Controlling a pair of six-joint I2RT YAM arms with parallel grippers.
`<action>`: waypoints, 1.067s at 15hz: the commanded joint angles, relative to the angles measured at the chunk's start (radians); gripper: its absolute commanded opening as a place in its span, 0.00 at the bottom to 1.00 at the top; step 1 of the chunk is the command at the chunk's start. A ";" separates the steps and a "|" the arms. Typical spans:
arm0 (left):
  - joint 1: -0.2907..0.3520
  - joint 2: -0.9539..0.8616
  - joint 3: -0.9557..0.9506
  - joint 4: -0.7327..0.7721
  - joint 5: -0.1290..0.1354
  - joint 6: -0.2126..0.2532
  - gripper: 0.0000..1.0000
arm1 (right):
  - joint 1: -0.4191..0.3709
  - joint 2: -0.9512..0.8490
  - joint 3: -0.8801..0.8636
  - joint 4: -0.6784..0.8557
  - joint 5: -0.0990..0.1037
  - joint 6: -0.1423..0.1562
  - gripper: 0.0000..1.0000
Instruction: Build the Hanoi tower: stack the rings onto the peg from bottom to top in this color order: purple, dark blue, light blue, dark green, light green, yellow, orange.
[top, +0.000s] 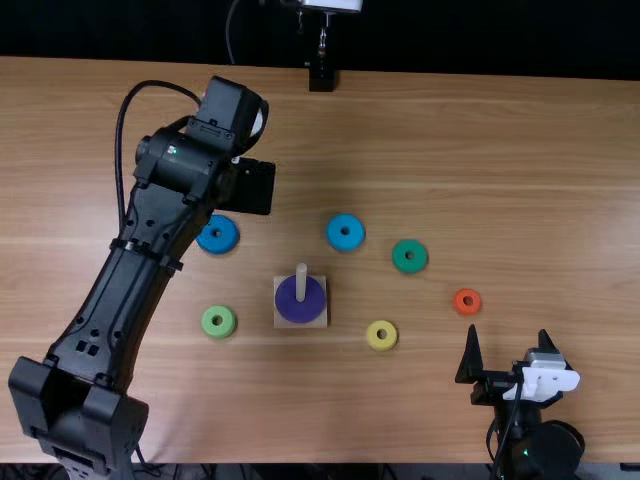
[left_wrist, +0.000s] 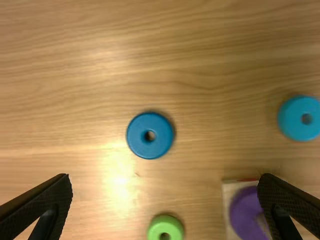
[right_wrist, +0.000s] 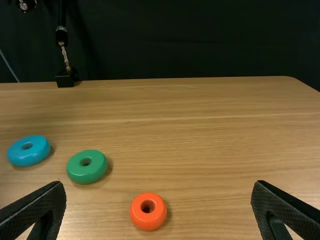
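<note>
My left gripper (top: 238, 150) is above the table near the dark blue ring (top: 222, 236), which its arm partly covers in the top view. In the left wrist view the left gripper (left_wrist: 166, 176) is open, the dark blue ring (left_wrist: 149, 150) lying below between its fingers. The purple ring (top: 314, 300) lies around the peg (top: 301, 282) on the square base (top: 318, 322). Flat on the table are the light blue (top: 345, 245), dark green (top: 409, 268), light green (top: 218, 332), yellow (top: 381, 345) and orange (top: 467, 309) rings. My right gripper (top: 508, 345), also (right_wrist: 159, 183), stands open.
The left arm slants from the near left across the table, close to the light green ring. A black stand (top: 321, 78) is at the table's far edge. The right arm stays low at the near right, just nearer than the orange ring.
</note>
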 joint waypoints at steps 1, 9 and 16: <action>0.038 0.039 -0.092 0.051 0.010 0.149 1.00 | -0.005 -0.015 -0.021 -0.017 0.000 0.000 1.00; 0.077 0.114 -0.347 0.411 0.067 0.180 1.00 | -0.005 -0.015 -0.021 -0.017 0.000 0.000 1.00; 0.079 0.197 -0.344 0.384 0.069 0.173 1.00 | -0.005 -0.015 -0.021 -0.017 0.000 0.000 1.00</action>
